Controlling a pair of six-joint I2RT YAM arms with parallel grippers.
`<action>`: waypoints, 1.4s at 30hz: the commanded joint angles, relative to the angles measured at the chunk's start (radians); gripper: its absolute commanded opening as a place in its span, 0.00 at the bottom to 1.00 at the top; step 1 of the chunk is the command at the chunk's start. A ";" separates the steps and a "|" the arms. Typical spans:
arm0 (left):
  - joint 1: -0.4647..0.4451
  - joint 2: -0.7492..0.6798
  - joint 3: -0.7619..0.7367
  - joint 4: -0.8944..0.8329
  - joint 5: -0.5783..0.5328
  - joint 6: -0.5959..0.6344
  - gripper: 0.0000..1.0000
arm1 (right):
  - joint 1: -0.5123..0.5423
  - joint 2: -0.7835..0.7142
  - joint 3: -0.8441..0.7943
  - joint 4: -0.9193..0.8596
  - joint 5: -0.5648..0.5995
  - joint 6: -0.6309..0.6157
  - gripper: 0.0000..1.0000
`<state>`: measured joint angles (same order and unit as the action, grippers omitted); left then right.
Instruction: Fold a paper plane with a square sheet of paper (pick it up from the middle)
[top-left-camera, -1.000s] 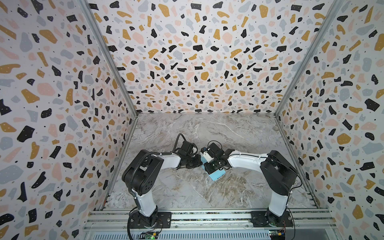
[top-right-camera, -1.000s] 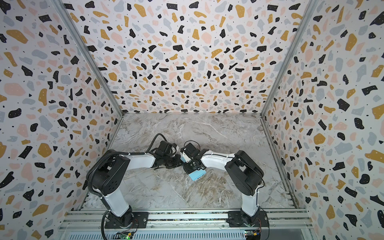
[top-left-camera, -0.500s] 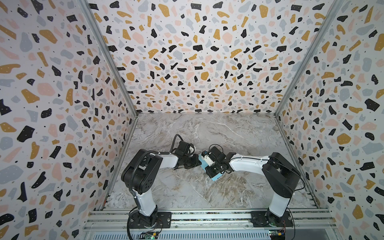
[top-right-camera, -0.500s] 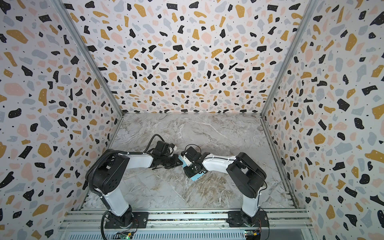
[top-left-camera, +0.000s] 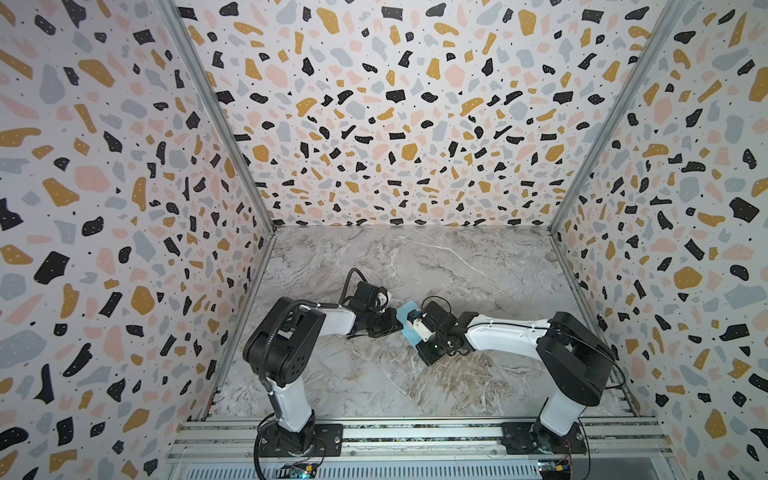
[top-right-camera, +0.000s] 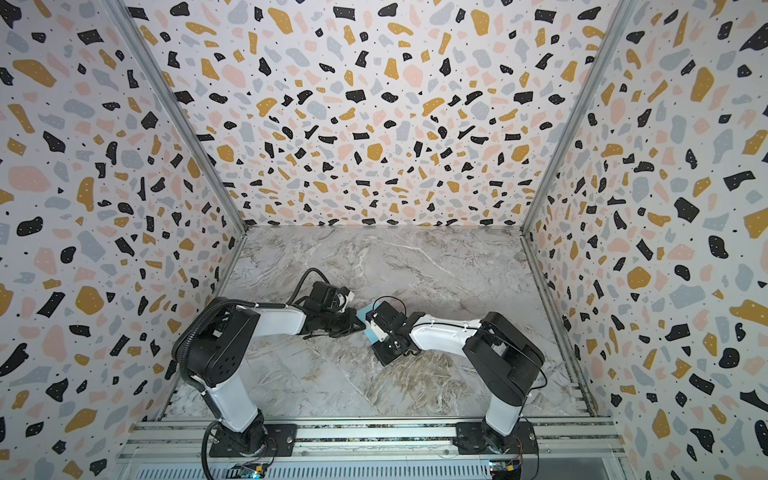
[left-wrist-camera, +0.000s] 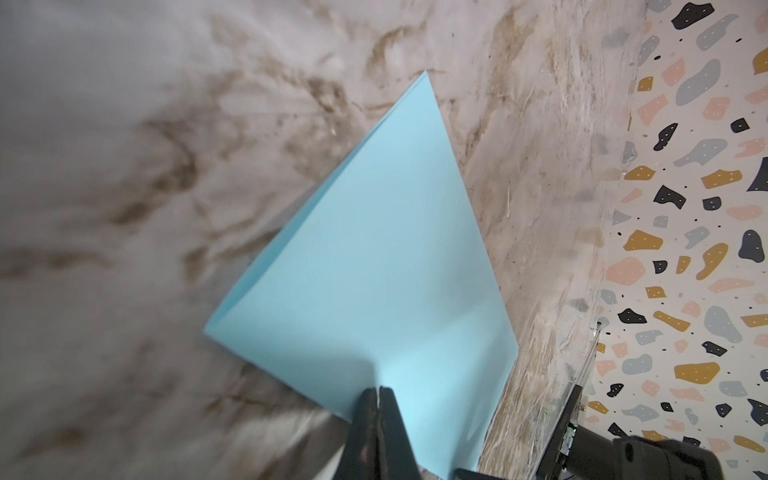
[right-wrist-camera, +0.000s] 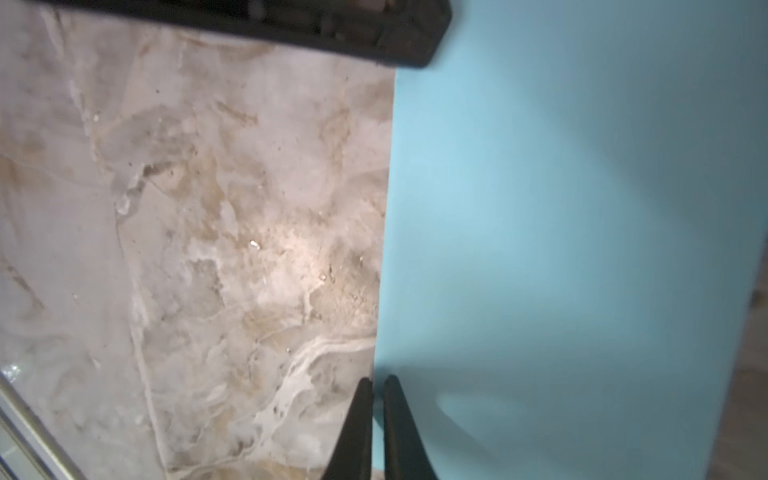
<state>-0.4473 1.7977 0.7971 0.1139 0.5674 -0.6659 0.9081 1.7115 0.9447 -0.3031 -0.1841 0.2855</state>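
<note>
Paper (left-wrist-camera: 374, 270) between tips of left hand (left-wrist-camera: 379, 390)

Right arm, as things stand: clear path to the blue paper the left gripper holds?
Likely yes: the right gripper looks closed on the paper at its edge, nothing between; the left gripper pinches another edge.

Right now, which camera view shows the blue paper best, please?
The left wrist view: the square sheet of paper shows almost whole, doubled edge clear. The right wrist view crops it to a blurred patch; both top views show only a small sliver.
</note>
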 joint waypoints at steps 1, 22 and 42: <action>0.013 0.060 -0.026 -0.126 -0.119 0.022 0.00 | 0.011 -0.036 -0.055 -0.131 0.019 -0.001 0.10; -0.007 -0.015 0.078 -0.127 -0.006 0.038 0.03 | -0.063 -0.054 0.040 0.020 -0.057 0.022 0.15; 0.005 0.025 0.124 -0.268 -0.205 0.173 0.06 | -0.063 0.044 -0.023 -0.022 -0.023 0.058 0.15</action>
<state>-0.4511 1.7996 0.9066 -0.0853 0.4610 -0.5407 0.8425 1.7340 0.9577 -0.2722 -0.2264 0.3233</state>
